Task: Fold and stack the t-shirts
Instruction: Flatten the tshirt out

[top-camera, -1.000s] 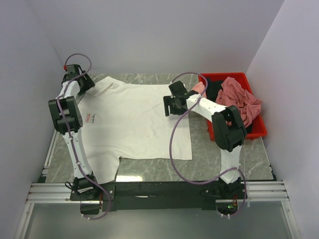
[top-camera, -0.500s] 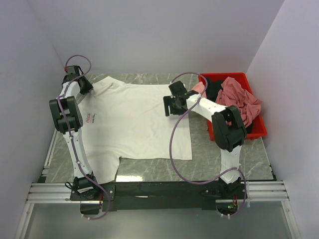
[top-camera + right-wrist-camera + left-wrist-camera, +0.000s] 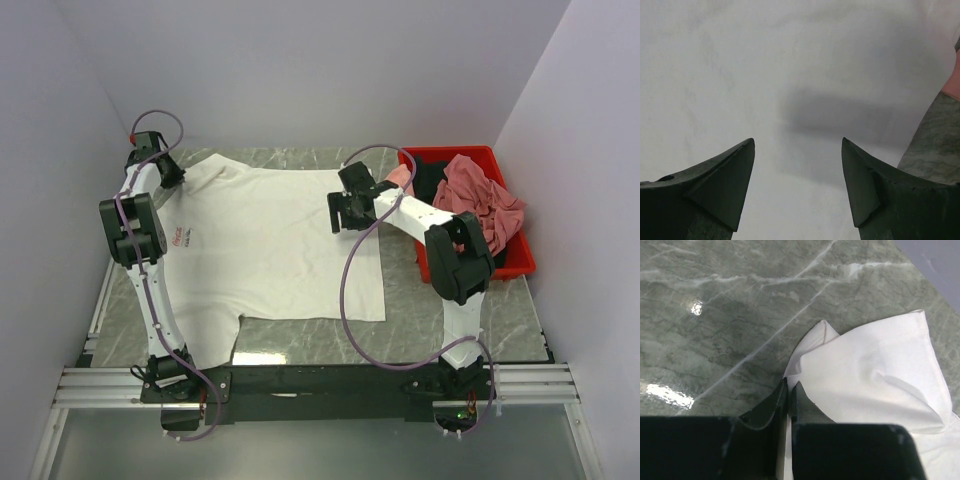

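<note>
- The left arm (image 3: 132, 230) reaches to the far left corner of the worktop (image 3: 715, 315), wrist tipped down. The left jaws are clenched on the sleeve edge of the white tee (image 3: 875, 375), which spreads out to their right.
- The right arm (image 3: 420, 215) stretches inward. The right jaws are released and hover just above the tee's far right part.
- Other tees (image 3: 480, 195) lie heaped in the bin (image 3: 527, 262), right of the right jaws.
- Since a second ago the left jaws have closed, and both arms stay put.

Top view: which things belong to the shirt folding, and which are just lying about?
Job:
- white t-shirt, spread on the table
- rose t-shirt, in the bin
- black t-shirt, in the bin

Lying about:
- red bin
- table
</note>
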